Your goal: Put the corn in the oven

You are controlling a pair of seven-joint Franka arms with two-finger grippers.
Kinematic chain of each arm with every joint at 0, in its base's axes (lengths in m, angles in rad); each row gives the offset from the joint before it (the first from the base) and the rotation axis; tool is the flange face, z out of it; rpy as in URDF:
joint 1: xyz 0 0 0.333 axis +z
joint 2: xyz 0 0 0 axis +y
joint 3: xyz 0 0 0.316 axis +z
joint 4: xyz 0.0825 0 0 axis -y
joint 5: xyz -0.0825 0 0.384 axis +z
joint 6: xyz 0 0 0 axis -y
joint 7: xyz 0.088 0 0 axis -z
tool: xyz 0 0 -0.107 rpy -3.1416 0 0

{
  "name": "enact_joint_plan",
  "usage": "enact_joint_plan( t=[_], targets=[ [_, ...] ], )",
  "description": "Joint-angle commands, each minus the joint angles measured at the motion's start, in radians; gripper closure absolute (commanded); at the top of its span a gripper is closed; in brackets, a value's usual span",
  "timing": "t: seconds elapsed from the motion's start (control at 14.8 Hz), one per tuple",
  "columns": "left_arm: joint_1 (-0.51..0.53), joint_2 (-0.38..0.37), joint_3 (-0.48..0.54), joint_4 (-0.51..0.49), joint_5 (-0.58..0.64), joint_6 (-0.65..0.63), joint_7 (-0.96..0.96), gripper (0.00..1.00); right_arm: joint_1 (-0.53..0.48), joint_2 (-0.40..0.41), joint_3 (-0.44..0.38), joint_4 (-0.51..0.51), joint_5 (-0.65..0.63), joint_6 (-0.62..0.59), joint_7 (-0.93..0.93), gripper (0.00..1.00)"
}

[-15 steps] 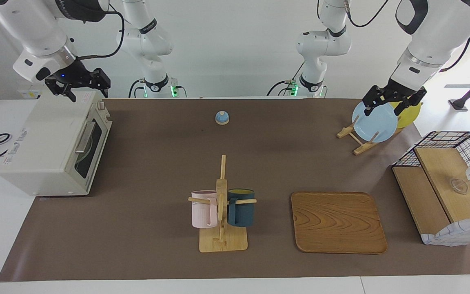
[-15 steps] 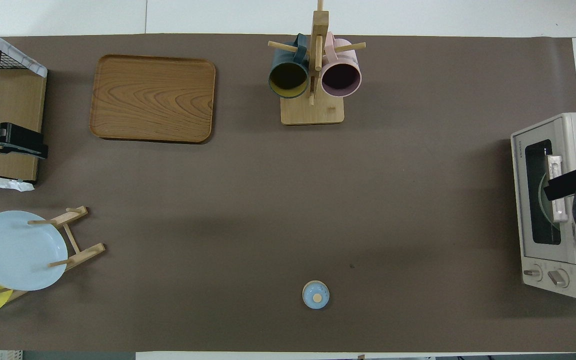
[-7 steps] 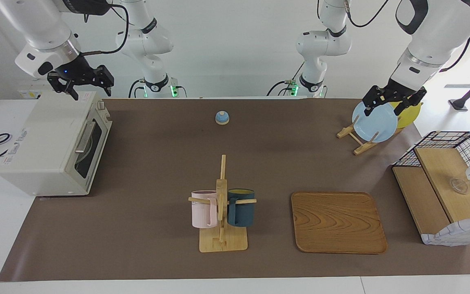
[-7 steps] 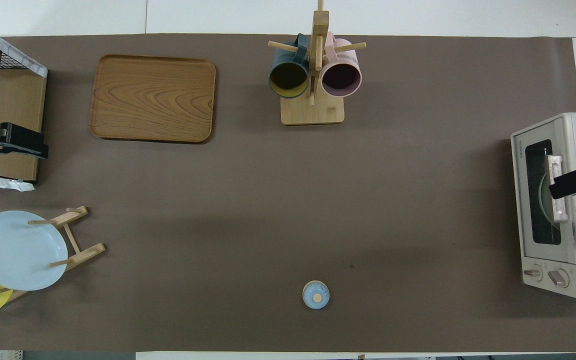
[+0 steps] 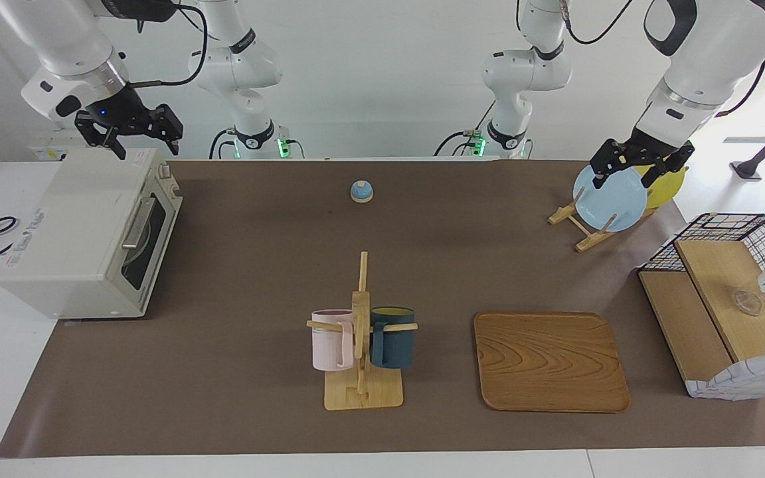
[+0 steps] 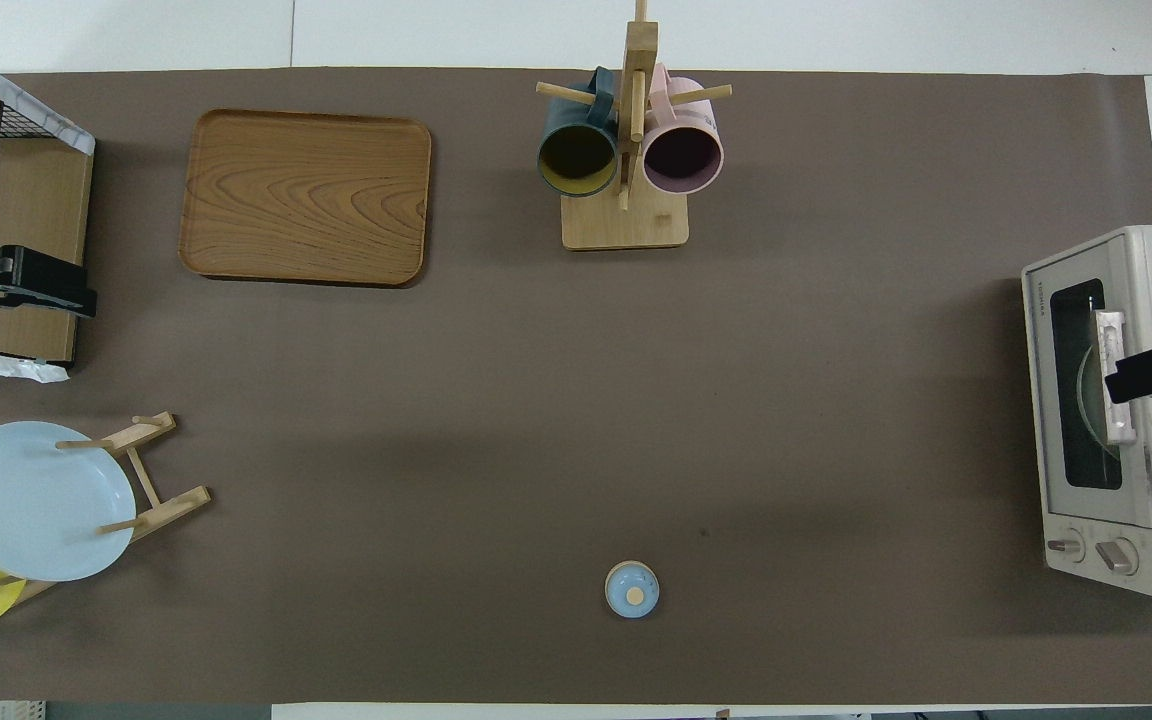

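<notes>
So we've got the oven (image 5: pixel 87 232) at the right arm's end of the table with its door shut, and honestly we can't spot the corn anywhere. It's not on the mat, not on the wooden tray (image 5: pixel 550 362), and not in either gripper. Through the dark glass we can only make out a round plate-like shape, so if the cob is inside it's hidden from us. Our guess is the job is basically wrapped up and the arms are backing off, but we can't confirm that.

The right gripper (image 5: pixel 131 131) hangs over the oven's top near its middle, fingers spread wide, holding nothing. The left gripper (image 5: pixel 635 164) hangs high by the wooden shelf, also wide open and empty, just waiting.

Compared with a second ago, the right gripper has only drifted slightly. The left one hasn't budged, and the mugs, tray and little blue bell (image 5: pixel 361 191) are all where they were.
</notes>
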State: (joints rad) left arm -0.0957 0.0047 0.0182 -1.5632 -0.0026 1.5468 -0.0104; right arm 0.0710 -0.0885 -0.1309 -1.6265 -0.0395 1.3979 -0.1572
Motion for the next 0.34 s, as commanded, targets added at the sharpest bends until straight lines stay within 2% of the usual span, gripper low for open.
enact_joint_plan(
  t=[0.0, 0.27],
  targets=[
    [0.010, -0.018, -0.003, -0.017, 0.001, 0.002, 0.012, 0.00, -0.005, -0.023, -0.001, -0.035, 0.021, 0.029, 0.019, 0.00],
    [0.008, -0.018, -0.003, -0.017, 0.001, 0.002, 0.012, 0.00, -0.005, -0.023, 0.001, -0.032, 0.020, 0.029, 0.021, 0.00]
  ],
)
